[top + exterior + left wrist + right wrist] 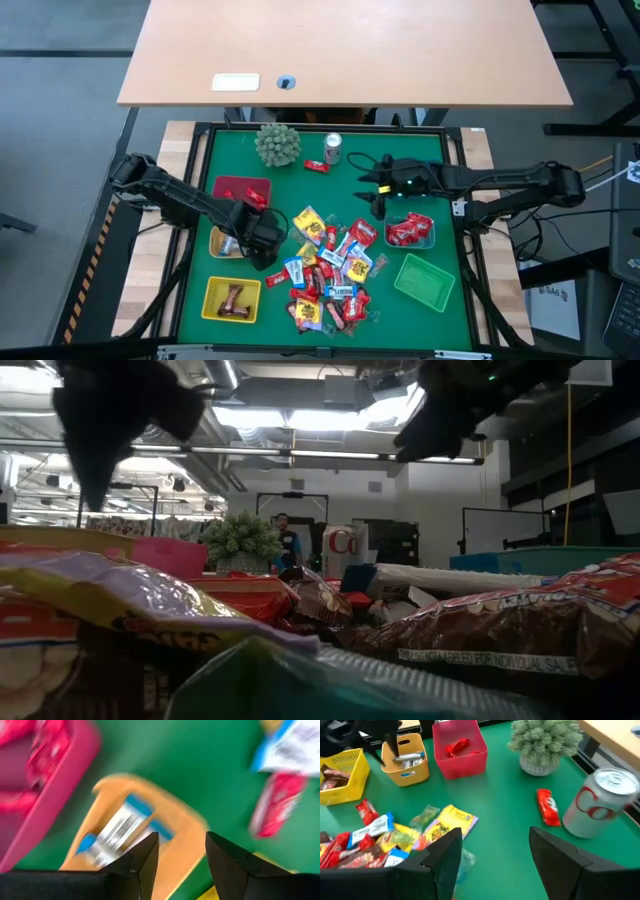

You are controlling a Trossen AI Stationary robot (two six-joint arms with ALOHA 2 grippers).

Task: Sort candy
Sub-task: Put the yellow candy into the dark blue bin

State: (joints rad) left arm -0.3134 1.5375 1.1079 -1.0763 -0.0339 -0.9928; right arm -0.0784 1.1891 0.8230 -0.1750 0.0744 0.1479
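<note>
Candy: large mixed heap lay loose on the green worktop, centre to front, red, yellow, blue-white and brown wrappers jumbled together. One stray red piece apart from the heap, near the silver can and the spiky green ball.

Already sorted, as far as visible: red pieces in the red basket; brown pieces in the yellow basket; blue-white pieces in the orange basket; red pieces in the clear tray on the right. Green basket apparently without contents. Judged early in the sort: most of the heap left.

Left gripper hovered just above the orange basket, jaws spread with nothing between them, the blue-white pieces lying in the basket below; read as a drop-off just made.

Right gripper hung over the rear right of the worktop, beside the clear tray, jaws spread and carrying nothing; pointed toward the heap and the stray red piece.

Remaining: bulk of the heap, plus the stray by the can.
</note>
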